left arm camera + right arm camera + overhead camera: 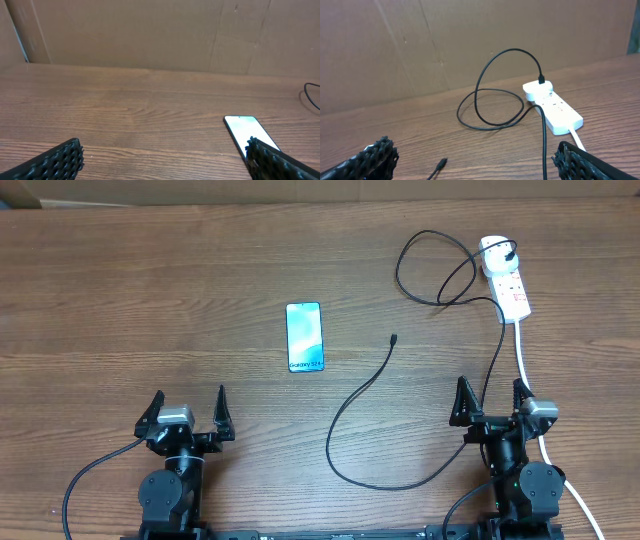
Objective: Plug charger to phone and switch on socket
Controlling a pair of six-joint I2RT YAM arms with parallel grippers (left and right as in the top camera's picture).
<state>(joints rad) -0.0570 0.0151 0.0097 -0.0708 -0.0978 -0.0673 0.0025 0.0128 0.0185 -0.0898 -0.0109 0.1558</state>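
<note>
Brown wood-grain table point(150, 300) is recorded as the work surface. At its near edge the left gripper point(190, 392) and right gripper point(490, 383) are seen with fingers spread wide, nothing between them and nothing touched. The charger point(345, 405) is laid out as a long black cable: plugged in at the socket's far end, looped beside it, run down past the right gripper and curved back toward mid-table. It is judged light and limp, so a hold on the cable itself would let the end droop and twist. The socket point(505, 280), a white strip with red markings, is placed far right. It is expected to be light and liable to slide under a switch press. The phone point(304, 337), screen lit and face up, lies mid-table, well apart from both grippers. It is judged slim, smooth and prone to skating, so bracing at its long edges is advised. The connector tip point(394, 338) rests right of the phone, apart from it, and this stiff end is judged the proper place to grip.
</note>
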